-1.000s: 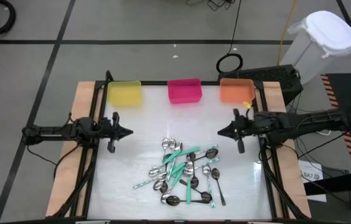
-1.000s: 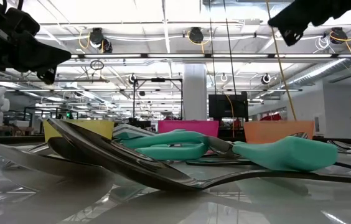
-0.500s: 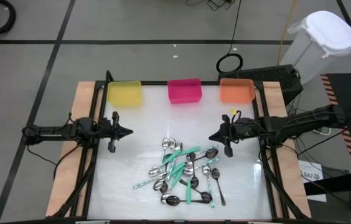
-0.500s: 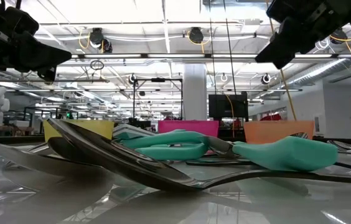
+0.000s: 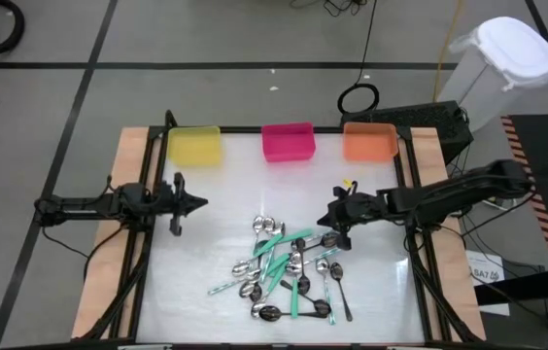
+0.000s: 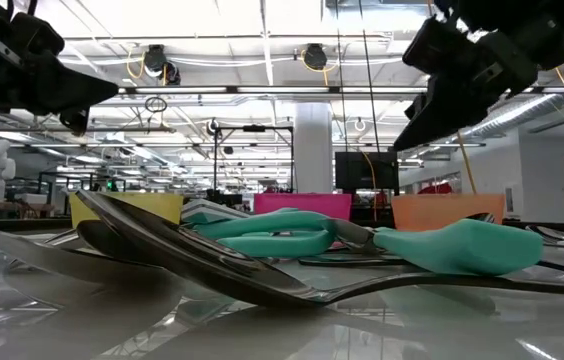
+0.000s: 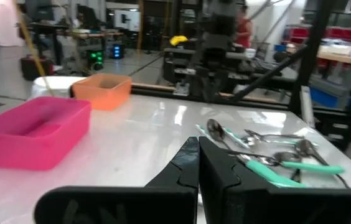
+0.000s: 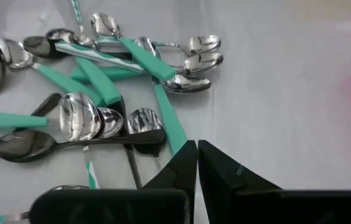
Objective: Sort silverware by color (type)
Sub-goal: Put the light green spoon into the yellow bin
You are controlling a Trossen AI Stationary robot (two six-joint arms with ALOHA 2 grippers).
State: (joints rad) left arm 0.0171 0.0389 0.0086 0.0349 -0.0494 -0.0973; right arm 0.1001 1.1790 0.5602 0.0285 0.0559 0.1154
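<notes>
While my left claw (image 5: 196, 203) waits pressed shut near the desk's left edge, my right claw (image 5: 330, 218), fingers also closed together and holding nothing, has swung in from the right edge and dipped toward the silverware (image 5: 289, 267). That pile of teal-handled, silver and dark spoons lies tangled near the desk's middle, none sorted yet. I judge a first pick is starting. Yellow bin (image 5: 194, 147), pink bin (image 5: 288, 142) and orange bin (image 5: 369, 142) line the far edge. Overlapping handles may hinder a clean grasp.
</notes>
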